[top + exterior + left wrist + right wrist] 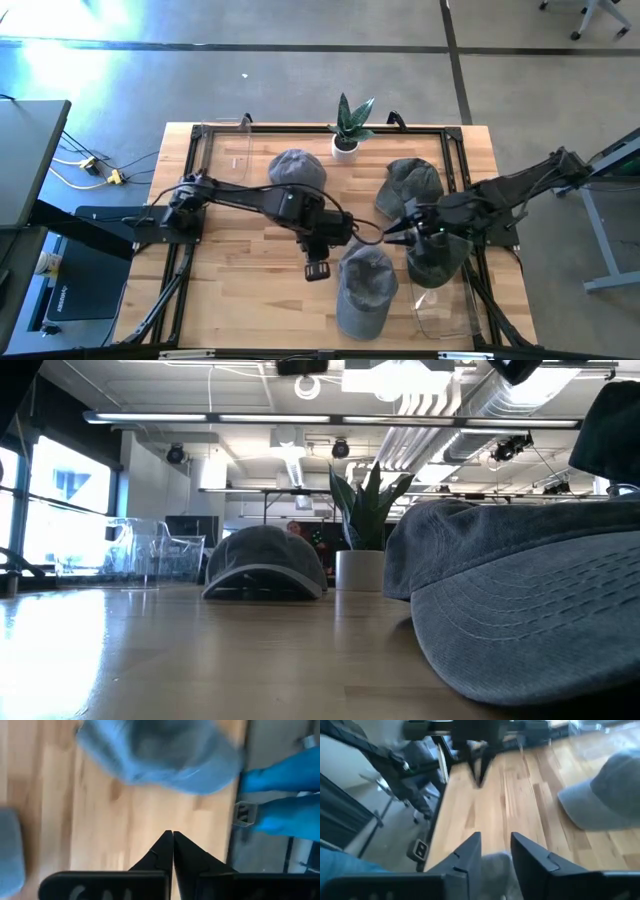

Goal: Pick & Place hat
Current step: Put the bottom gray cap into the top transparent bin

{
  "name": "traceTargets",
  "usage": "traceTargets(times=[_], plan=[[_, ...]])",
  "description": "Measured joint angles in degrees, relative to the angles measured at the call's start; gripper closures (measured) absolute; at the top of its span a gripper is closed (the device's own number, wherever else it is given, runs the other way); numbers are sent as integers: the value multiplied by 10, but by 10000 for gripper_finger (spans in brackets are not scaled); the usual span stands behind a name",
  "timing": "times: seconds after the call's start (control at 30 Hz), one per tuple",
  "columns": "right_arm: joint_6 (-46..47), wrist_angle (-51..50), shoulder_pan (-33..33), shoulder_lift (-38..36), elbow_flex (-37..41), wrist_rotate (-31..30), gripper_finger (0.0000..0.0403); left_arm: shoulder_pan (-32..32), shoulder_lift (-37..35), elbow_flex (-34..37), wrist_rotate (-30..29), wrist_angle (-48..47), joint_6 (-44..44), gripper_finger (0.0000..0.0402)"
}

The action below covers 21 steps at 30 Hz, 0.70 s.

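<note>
Several grey caps lie on the wooden table: one far-centre (296, 168) (264, 563), one far-right (410, 185), and one near-centre (365, 290), which fills the low view's right (520, 600). A darker cap (437, 258) is at my right gripper (413, 232) (495, 852), which is partly open, above the table's right side. My left gripper (342, 238) (173, 842) is shut on nothing and points down over bare wood at the table's middle. It also shows in the right wrist view (480, 770). Which part of the cap, if any, is between my right gripper's two fingers cannot be told. The cap (440, 262) spreads toward the near edge from the fingers. A dark shape high in the low view (610, 430) suggests it rests on the clear plastic bin.
A potted plant (350, 125) (365, 550) stands at the far edge. One clear plastic bin sits far-left (232, 150) (150, 555), another near-right (445, 312) under the darker cap. A black frame (455, 160) runs round the tabletop. Bare wood lies on the near-left.
</note>
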<state>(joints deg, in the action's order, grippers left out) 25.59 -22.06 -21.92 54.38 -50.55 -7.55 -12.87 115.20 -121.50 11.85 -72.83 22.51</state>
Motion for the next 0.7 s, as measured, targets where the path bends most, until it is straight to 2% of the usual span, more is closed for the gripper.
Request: traceTargets(times=[0.13, 0.27, 0.43, 0.53, 0.7], plan=[[33, -4, 1, 25, 0, 20, 255, 4, -42, 129, 33, 119, 24, 396], [54, -8, 0, 56, 0, 37, 219, 5, -87, 251, 37, 250, 68, 395], [69, 3, 1, 112, 0, 56, 195, -3, -161, 380, -20, 365, 130, 395], [70, -5, 5, 155, -14, 61, 195, -13, -200, 443, -66, 393, 166, 395], [53, -71, 10, 242, -78, 63, 198, -26, -232, 489, -119, 425, 215, 395]])
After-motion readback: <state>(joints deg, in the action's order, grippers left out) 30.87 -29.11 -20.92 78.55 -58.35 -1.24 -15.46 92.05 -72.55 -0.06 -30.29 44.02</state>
